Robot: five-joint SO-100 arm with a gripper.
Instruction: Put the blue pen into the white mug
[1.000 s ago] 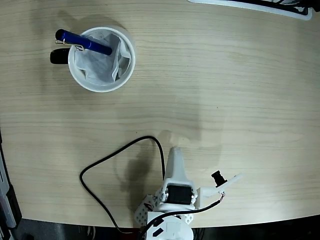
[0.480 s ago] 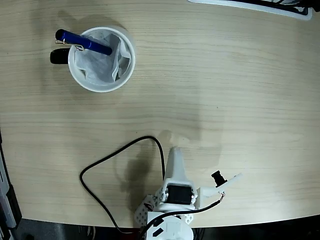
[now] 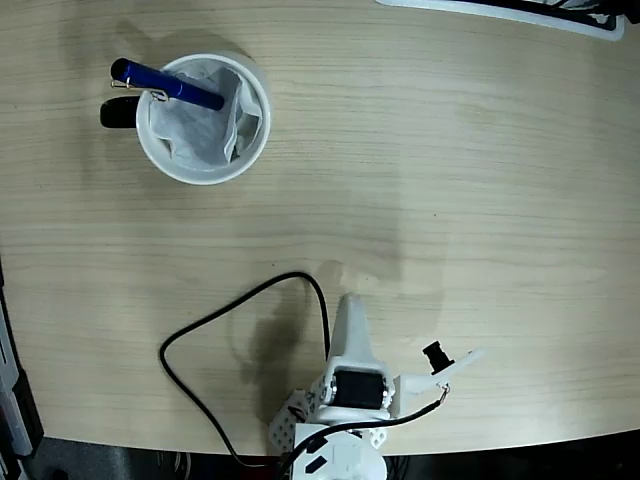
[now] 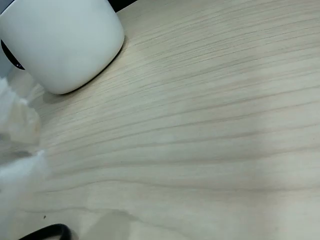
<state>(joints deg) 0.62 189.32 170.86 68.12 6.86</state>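
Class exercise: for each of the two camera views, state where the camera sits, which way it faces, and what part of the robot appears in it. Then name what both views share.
Fixed view: overhead, looking straight down on the table; the arm sits folded at the bottom edge, the mug with the pen at upper left.
Wrist view: low over the table, looking along it toward the mug; only a blurred white part at the left edge, perhaps a finger.
Shared: the mug and table.
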